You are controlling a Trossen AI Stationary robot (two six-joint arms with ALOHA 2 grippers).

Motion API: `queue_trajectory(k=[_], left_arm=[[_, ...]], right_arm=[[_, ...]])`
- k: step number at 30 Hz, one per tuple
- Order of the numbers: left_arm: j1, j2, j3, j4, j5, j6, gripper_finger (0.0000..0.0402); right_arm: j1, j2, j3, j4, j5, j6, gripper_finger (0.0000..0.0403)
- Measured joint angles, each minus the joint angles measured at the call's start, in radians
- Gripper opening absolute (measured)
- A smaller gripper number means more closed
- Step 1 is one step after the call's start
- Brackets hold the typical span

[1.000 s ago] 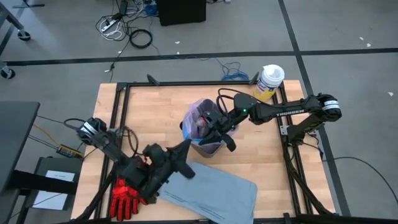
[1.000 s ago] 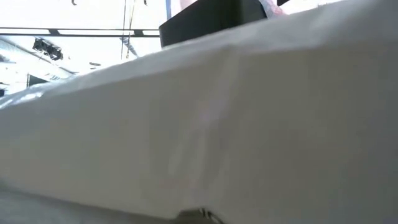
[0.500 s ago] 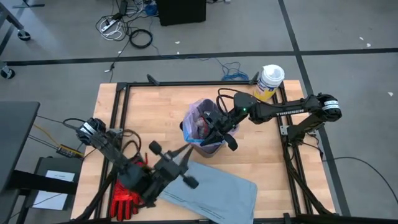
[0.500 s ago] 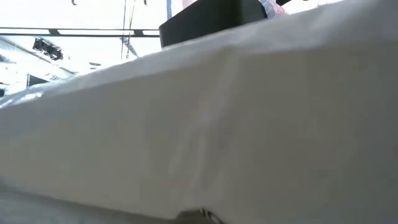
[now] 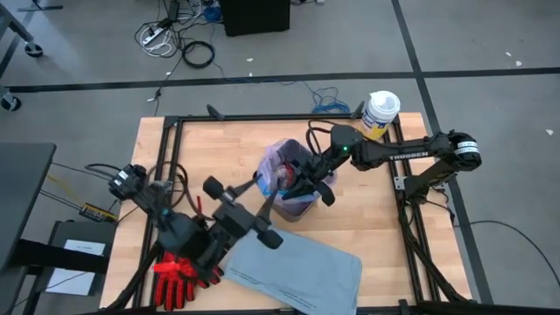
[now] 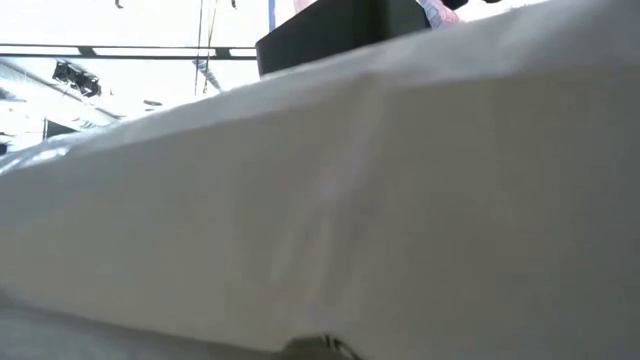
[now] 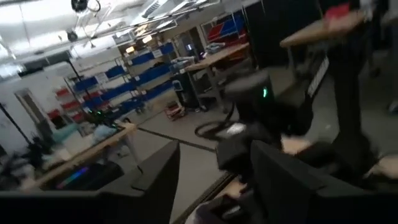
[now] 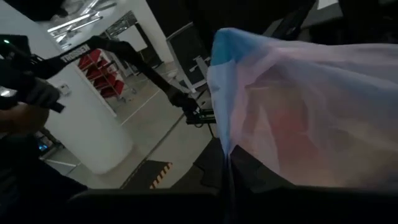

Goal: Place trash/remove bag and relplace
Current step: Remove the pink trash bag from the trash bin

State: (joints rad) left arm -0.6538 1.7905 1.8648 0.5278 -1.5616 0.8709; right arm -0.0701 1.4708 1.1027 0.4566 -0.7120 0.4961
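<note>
Your wooden table [image 5: 210,149] sits on a grey floor with cables trailing behind it, and the low view is filled by a pale plastic sheet close to the lens. At the table's middle you have the small bin [image 5: 289,203] lined with the pink-lavender bag [image 5: 282,157], whose rim is bunched up above the bin; something reddish shows through inside it, though you cannot make out which piece of trash it is. Your right gripper [image 5: 308,181] reaches in at the bag's right side with its fingers closed, and the right wrist view shows the pink film [image 8: 298,118] pinched right at the fingers. Your left gripper [image 5: 243,208] hangs left of the bin with its fingers spread apart and nothing between them. Below it the grey-blue liner [image 5: 293,271] lies flat at the front of the table, beside the red gloves [image 5: 179,271]. You also have the yellow tub [image 5: 378,115] with its white lid at the far right corner.
</note>
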Motion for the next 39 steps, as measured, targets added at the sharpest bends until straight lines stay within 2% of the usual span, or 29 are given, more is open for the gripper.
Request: queue_trajectory(k=[3, 6, 11, 14, 16, 18, 23, 26, 33, 39], left_arm=[[0.012, 0.000, 0.048, -0.003, 0.081, -0.034, 0.0211], [0.021, 0.000, 0.085, -0.056, 0.262, -0.109, 0.0209], [0.089, 0.000, 0.191, -0.443, 0.650, -0.496, 0.0207], [0.151, -0.001, 0.230, -0.679, 0.767, -0.751, 0.0207], [0.178, 0.001, 0.250, -0.824, 0.822, -0.867, 0.0207], [0.192, 0.003, 0.276, -0.970, 0.859, -0.957, 0.0207], [0.214, 0.002, 0.392, -1.445, 0.851, -1.152, 0.0207], [0.234, -0.002, 0.420, -1.615, 0.851, -1.203, 0.0207], [0.274, 0.016, 0.421, -1.761, 1.018, -1.193, 0.0207], [0.281, 0.014, 0.420, -1.794, 1.040, -1.219, 0.0198]], right_arm=[[-0.012, 0.000, 0.000, -0.001, 0.000, 0.010, 0.0000], [-0.021, 0.000, 0.000, 0.000, 0.000, 0.022, 0.0000], [-0.031, 0.000, 0.000, 0.021, 0.000, 0.035, 0.0000], [-0.031, 0.000, 0.000, 0.021, 0.001, 0.035, 0.0000], [-0.031, 0.000, 0.000, 0.021, 0.001, 0.037, 0.0000], [-0.031, 0.000, 0.000, 0.021, -0.005, 0.037, 0.0000], [-0.030, 0.000, 0.000, 0.021, -0.015, 0.037, 0.0000], [-0.029, 0.000, 0.000, 0.020, -0.015, 0.037, 0.0000], [-0.029, 0.001, 0.000, 0.019, -0.015, 0.036, 0.0000], [-0.029, 0.001, 0.000, 0.017, -0.014, 0.027, 0.0000]])
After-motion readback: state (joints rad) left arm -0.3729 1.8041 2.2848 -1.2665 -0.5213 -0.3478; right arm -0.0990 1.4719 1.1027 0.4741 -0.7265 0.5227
